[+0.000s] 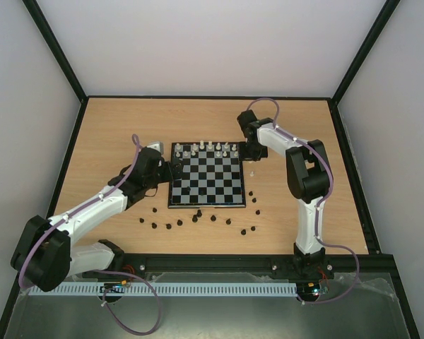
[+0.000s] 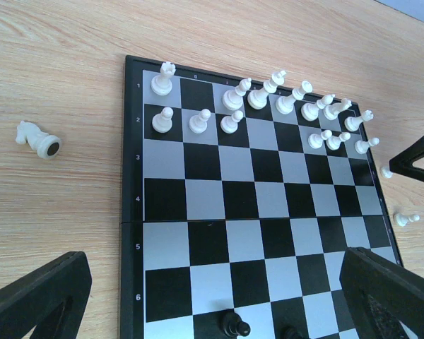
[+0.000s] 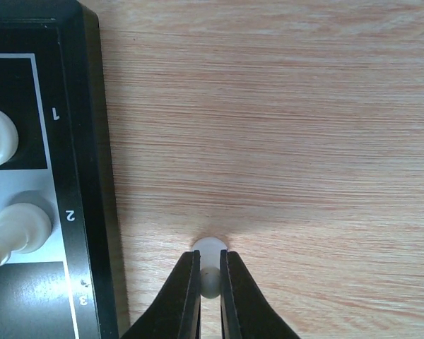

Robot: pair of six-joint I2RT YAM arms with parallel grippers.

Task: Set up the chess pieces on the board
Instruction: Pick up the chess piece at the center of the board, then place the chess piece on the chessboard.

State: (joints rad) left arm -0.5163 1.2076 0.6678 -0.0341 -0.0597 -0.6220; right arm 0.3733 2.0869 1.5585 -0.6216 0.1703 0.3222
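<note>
The board (image 1: 206, 176) lies flat in the middle of the tabletop (image 1: 113, 127). The white chess pieces (image 2: 268, 95) stand on its two far rows, the ones marked 1 and 2. Two black pieces stand on squares further down, towards the near edge. The rest of the black pieces (image 1: 198, 217) are scattered on the wood, most just off the board's near edge and a few off its near right corner.

A white knight (image 2: 37, 138) lies on its side to the left of the board, about level with row 2. On the other side, just beside the right edge, the right claw (image 3: 210, 272) is clenched on a white pawn (image 3: 210, 248), its two fingers pressed against the pawn's sides low over the tabletop. A second white pawn (image 2: 404, 219) lies loose on the wood a little nearer, also off the right edge.

The left claw (image 2: 212, 296) hangs over the board's left part with its fingers (image 2: 39, 300) spread wide, gripping nothing.
</note>
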